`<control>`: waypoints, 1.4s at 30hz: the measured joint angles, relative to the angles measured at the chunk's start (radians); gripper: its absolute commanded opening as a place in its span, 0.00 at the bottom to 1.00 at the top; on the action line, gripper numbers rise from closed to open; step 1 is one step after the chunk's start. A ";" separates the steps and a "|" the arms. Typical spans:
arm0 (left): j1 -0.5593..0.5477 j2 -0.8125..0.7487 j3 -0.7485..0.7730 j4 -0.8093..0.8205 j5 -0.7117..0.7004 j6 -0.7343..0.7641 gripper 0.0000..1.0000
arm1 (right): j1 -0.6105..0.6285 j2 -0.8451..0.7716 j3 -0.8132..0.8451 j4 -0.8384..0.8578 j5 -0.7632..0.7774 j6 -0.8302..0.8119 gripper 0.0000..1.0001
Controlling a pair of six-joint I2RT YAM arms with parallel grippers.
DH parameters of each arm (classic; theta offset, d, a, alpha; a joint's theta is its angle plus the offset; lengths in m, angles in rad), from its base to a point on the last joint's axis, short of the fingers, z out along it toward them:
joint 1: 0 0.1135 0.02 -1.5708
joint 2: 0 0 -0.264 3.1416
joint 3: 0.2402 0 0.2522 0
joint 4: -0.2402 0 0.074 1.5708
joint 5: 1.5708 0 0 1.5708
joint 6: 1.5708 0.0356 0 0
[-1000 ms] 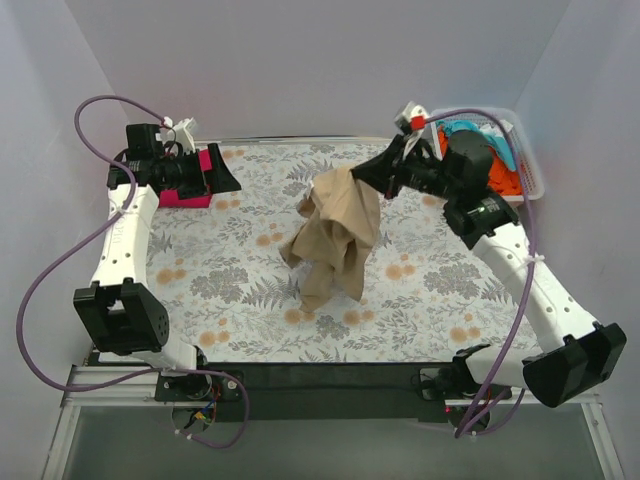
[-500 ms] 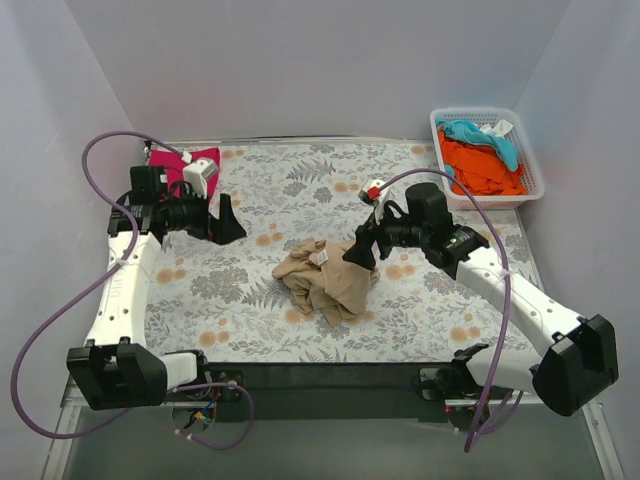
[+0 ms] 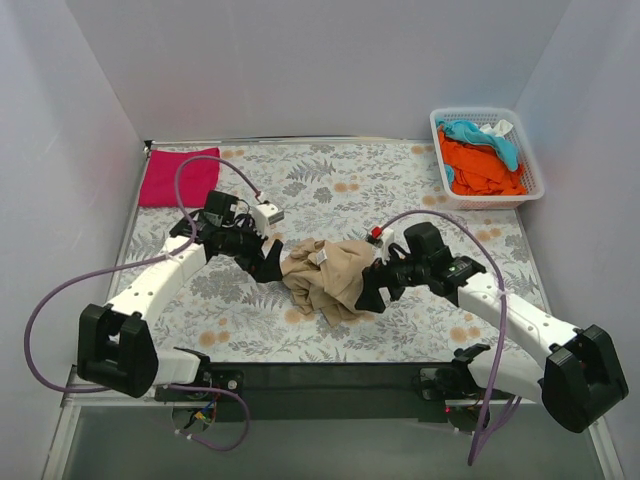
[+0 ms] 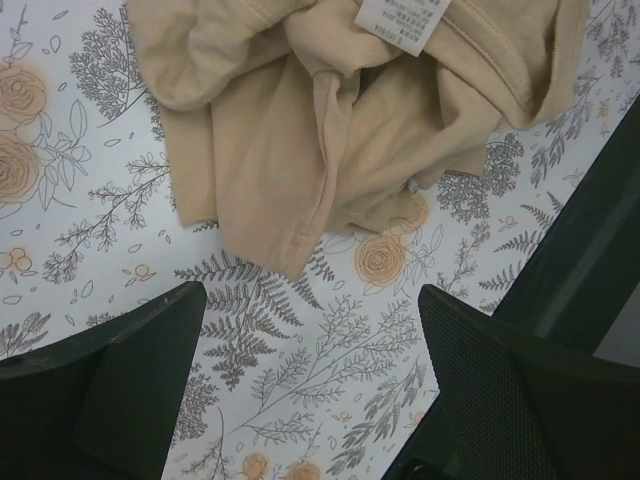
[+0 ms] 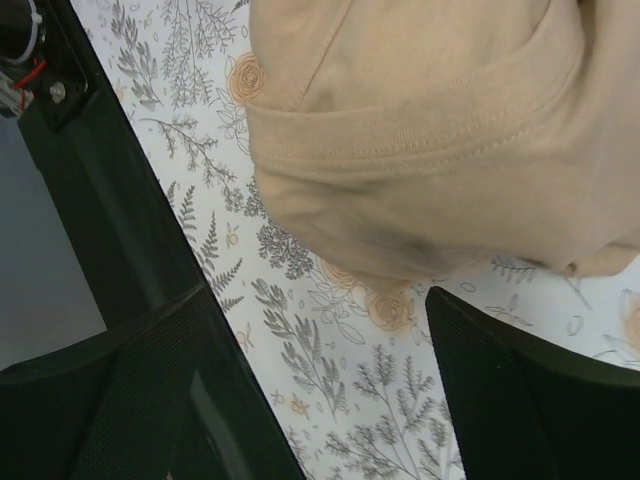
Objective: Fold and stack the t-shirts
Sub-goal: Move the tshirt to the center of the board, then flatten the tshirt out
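A tan t-shirt point(image 3: 325, 280) lies crumpled in a heap at the middle of the flowered table; its white neck label point(image 4: 405, 18) faces up. My left gripper point(image 3: 272, 268) hovers open just beside the heap's left edge, and in the left wrist view the left gripper point(image 4: 310, 325) has only tablecloth between its fingers, with the tan shirt point(image 4: 340, 120) ahead of it. My right gripper point(image 3: 368, 295) is open at the heap's right edge. In the right wrist view the right gripper point(image 5: 320, 330) is empty, with a tan hem point(image 5: 430, 130) just ahead of it. A folded magenta t-shirt point(image 3: 180, 177) lies at the far left corner.
A white lattice basket point(image 3: 480, 112) at the far right corner holds an orange t-shirt point(image 3: 480, 168) and a light blue one point(image 3: 490, 135). The black front rail point(image 3: 330, 385) runs along the table's near edge, close behind both grippers.
The right gripper let go of the tan t-shirt it held up; the shirt dropped into a heap. The right arm came down beside it, and the left arm swung over from the magenta shirt.
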 measured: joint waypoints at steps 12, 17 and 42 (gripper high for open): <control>-0.042 0.190 -0.035 0.163 -0.092 -0.060 0.43 | 0.093 -0.012 -0.235 0.198 0.153 0.140 0.77; -0.042 0.235 -0.027 0.174 -0.130 -0.105 0.09 | 0.093 0.014 -0.241 0.295 0.293 0.142 0.56; 0.062 -0.150 0.045 0.152 -0.023 0.115 0.65 | -0.086 0.204 0.276 0.300 -0.034 0.060 0.01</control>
